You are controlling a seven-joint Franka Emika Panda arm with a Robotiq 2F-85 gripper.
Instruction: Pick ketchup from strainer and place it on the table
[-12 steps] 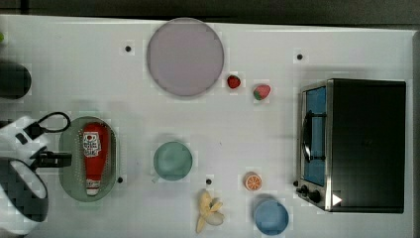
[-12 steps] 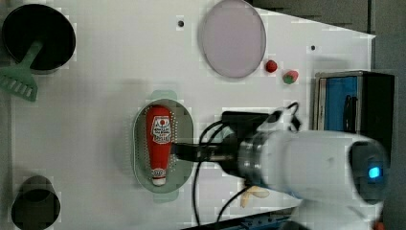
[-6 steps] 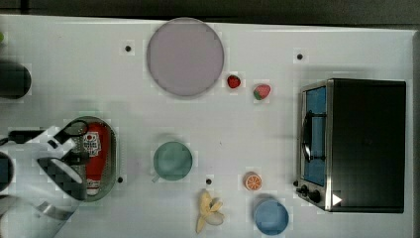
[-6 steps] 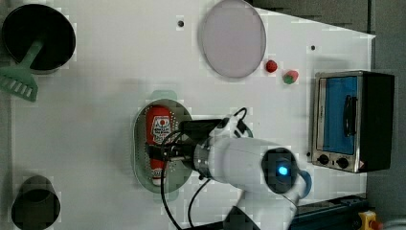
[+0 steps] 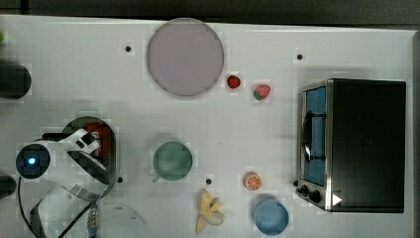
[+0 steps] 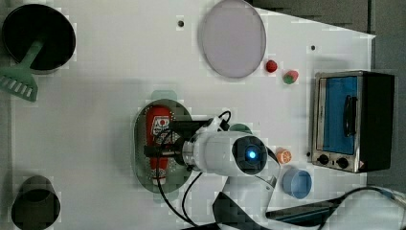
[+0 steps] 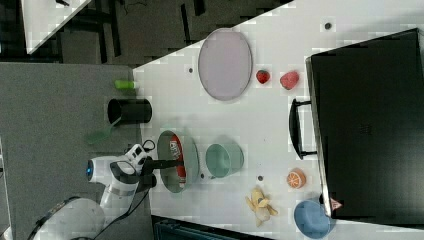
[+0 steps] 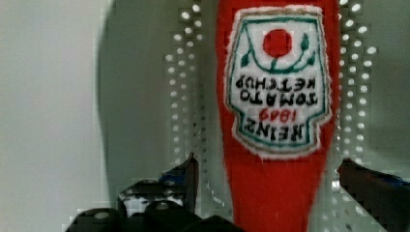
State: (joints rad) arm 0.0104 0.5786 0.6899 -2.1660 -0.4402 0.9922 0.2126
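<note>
White surface [image 5: 59, 69] is carrying everything in the top view. At the lower left of the top view, the white robot arm is hanging over the pale green strainer [image 5: 113, 148], and a bit of the red ketchup [image 5: 100, 135] is peeking out from under it. In the left view, the ketchup [image 6: 160, 122] is lying flat inside the strainer [image 6: 140, 143] at the middle left of the frame, with the claw [image 6: 160, 151] sitting right over its lower half. In the wrist view, the claw [image 8: 268, 179] is standing wide apart, one dark finger [image 8: 186, 176] on each side of the bottle, not squeezing it.

Moving right in the top view, a green cup [image 5: 172, 160] is sitting at the lower middle, and a round grey-lilac plate [image 5: 185, 56] is lying at the upper middle. Next are two strawberries [image 5: 234, 81] beside the plate, then a banana [image 5: 209, 210], an orange slice [image 5: 253, 181] and a blue cup [image 5: 271, 216] along the bottom. At the far right, a toaster oven [image 5: 356, 144] is standing.
</note>
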